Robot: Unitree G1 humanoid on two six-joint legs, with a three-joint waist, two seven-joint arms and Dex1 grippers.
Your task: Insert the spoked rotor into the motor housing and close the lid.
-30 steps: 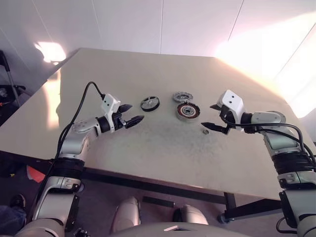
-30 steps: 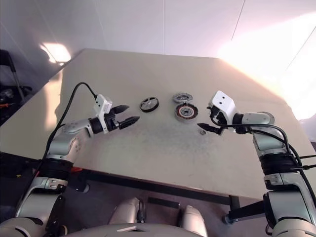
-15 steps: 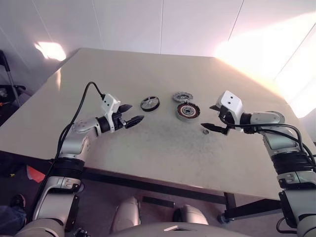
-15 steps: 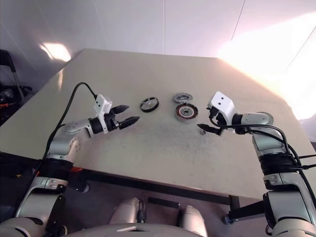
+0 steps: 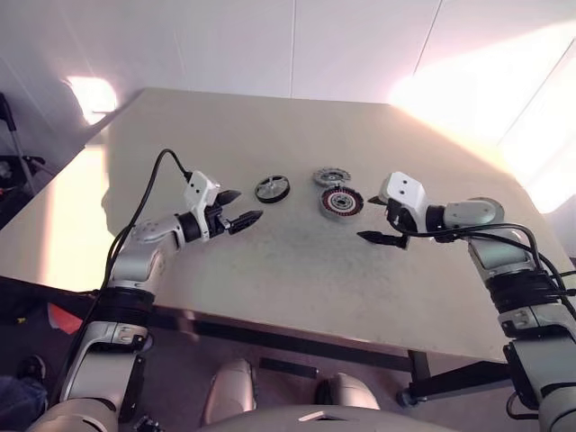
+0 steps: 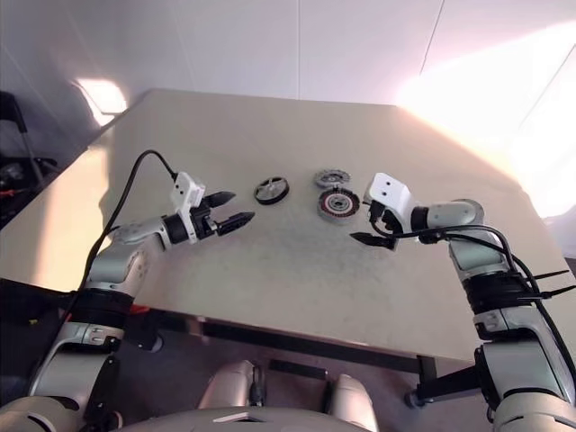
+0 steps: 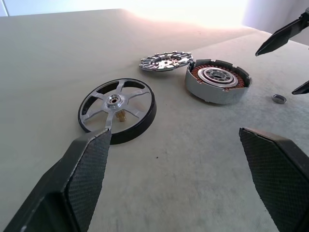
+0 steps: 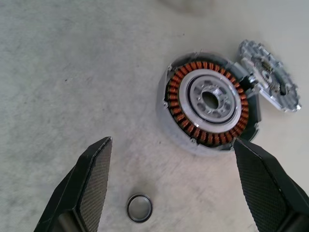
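Note:
The spoked rotor (image 5: 273, 189), a black ring with a pale hub, lies flat on the table. To its right sits the motor housing (image 5: 342, 202) with copper windings showing, and the grey lid (image 5: 332, 176) leans against its far side. My left gripper (image 5: 245, 205) is open and hovers just left of the rotor (image 7: 117, 108), pointing at it. Open as well, my right gripper (image 5: 367, 220) hangs just right of the housing (image 8: 208, 102), angled down, with nothing between its fingers.
A small metal ring (image 8: 139, 208) lies on the table (image 5: 297, 270) under my right gripper, close to the housing. A broad beige tabletop surrounds the parts. Dark equipment (image 5: 13, 166) stands beyond the table's left edge.
My right gripper has moved left towards the housing and tipped further down, and now sits over the small ring. The left gripper and the parts have not moved.

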